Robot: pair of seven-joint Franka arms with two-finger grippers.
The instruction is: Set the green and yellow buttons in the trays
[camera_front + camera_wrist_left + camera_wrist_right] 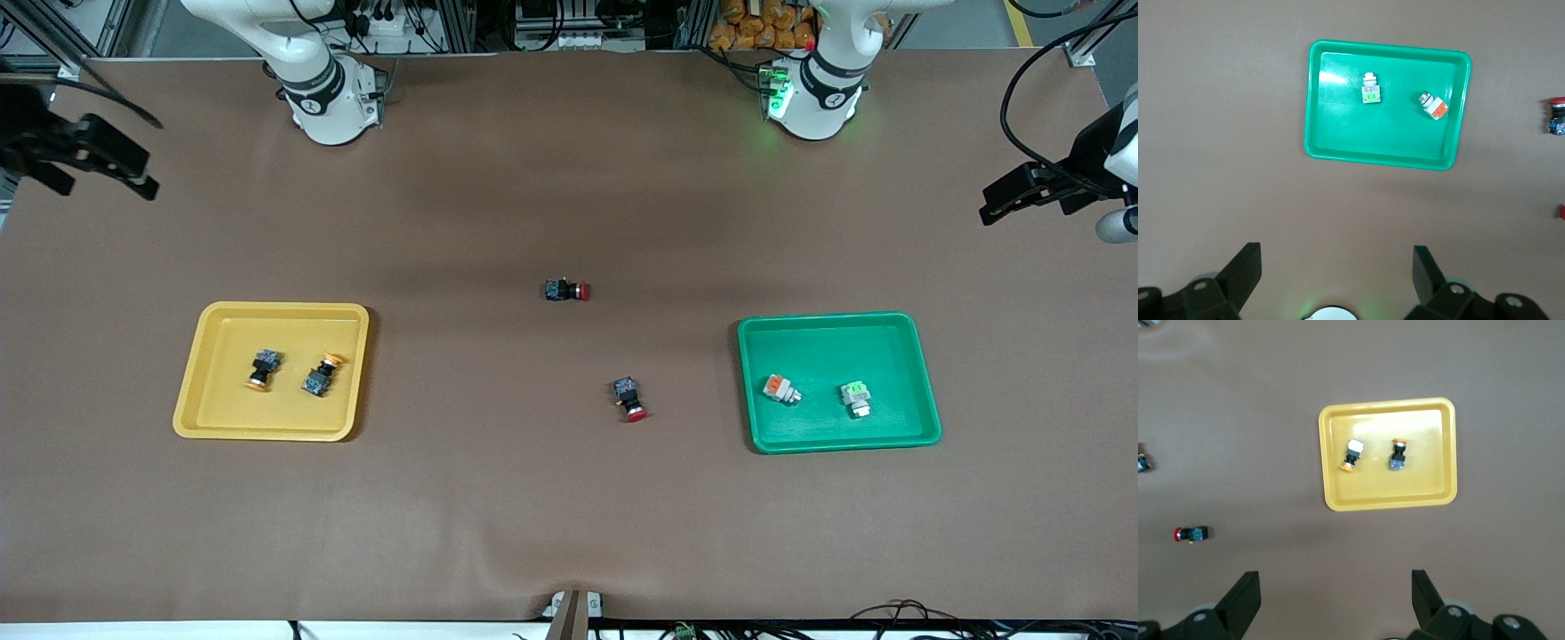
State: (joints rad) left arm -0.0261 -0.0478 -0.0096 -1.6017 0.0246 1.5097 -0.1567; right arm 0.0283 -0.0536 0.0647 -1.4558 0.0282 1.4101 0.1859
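Hanging open and empty at the frame's upper corners, the left claw [1000, 206] and right claw [133, 178] have 2 red buttons left to pick; 2 yellow buttons [260, 368] lie in the yellow tray [204, 391], 2 silvery buttons [781, 388] in the green tray [916, 356].

Glossy plastic trays [206, 373] on matt brown table cover [533, 498]

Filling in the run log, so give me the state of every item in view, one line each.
yellow tray: holds two yellow-capped buttons, both on their sides.
green tray: holds the orange-block button and the green-block button.
red-capped buttons: two, lying on the bare table between the trays.
left gripper: open, empty, raised.
right gripper: open, empty, raised.
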